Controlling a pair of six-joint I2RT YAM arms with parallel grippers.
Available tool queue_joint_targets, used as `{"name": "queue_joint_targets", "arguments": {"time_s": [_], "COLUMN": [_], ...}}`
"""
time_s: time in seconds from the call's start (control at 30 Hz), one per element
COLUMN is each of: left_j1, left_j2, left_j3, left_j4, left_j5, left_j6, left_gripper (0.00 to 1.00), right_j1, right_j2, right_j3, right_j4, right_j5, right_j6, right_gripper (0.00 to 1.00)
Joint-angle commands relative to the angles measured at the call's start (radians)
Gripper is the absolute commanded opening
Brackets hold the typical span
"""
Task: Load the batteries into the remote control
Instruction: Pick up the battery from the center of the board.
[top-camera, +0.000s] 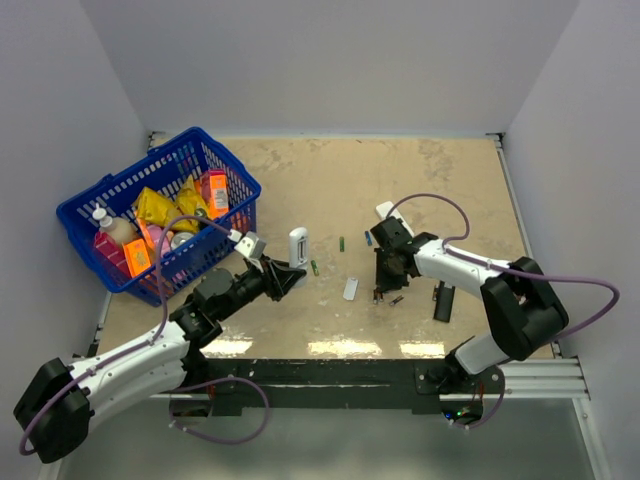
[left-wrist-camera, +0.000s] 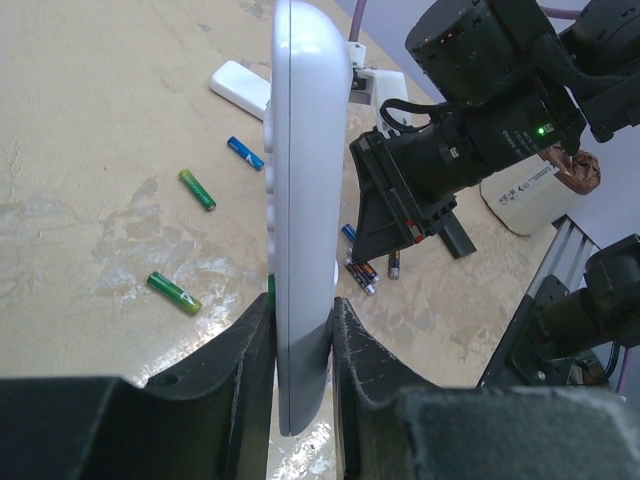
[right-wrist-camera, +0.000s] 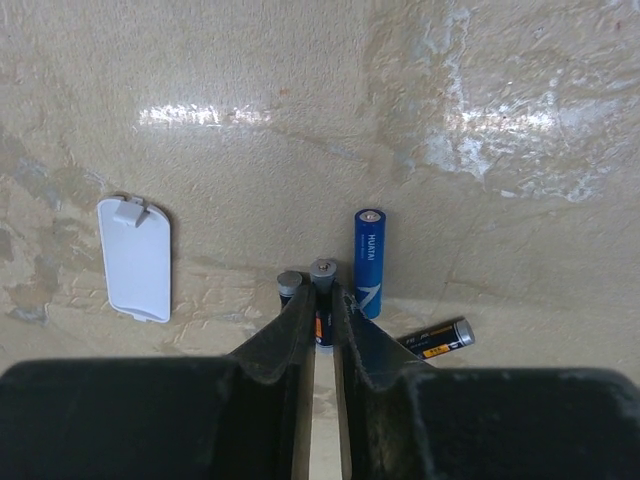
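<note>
At the far left corner of the worktop, a blue basket of packets. Clamped tight in the left gripper: the remote control, white shading to grey, standing on edge over the middle. Right of middle, toward the near edge, right gripper pinched nearly shut on a dark battery. Flat to its left, a white battery cover. Just beside, a blue battery lettered "HUATAI"; print on the orange-banded battery unreadable.
</note>
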Motion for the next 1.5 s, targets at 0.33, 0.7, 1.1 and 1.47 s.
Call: {"name": "queue_joint_targets", "arguments": {"time_s": [0.33, 0.7, 1.1, 1.47], "left_j1": [0.011, 0.014, 0.017, 0.018], "left_j2": [-0.003, -0.009, -0.019, 0.004], "left_j3": [0.036, 0.036, 0.033, 0.036], "left_j4": [0.052, 0.047, 0.049, 0.078], "left_j5": [0.017, 0.017, 0.011, 0.023], "left_j6": [0.023, 0.020, 0.003, -0.017], "left_gripper": [0.00, 0.00, 0.00, 0.00], "right_j1": [0.012, 0.037, 0.040, 0.042], "right_j2": [0.069, 0.086, -0.037, -0.208], "right_j3": [-0.012, 0.012, 0.026, -0.032], "right_j4": [0.004, -0.028, 0.003, 0.113], "right_j5": [0.036, 0.090, 0.134, 0.139], "right_j6": [-0.010, -0.012, -0.007, -0.019], "right_gripper": [0.24, 0.18, 0.00, 0.00]}}
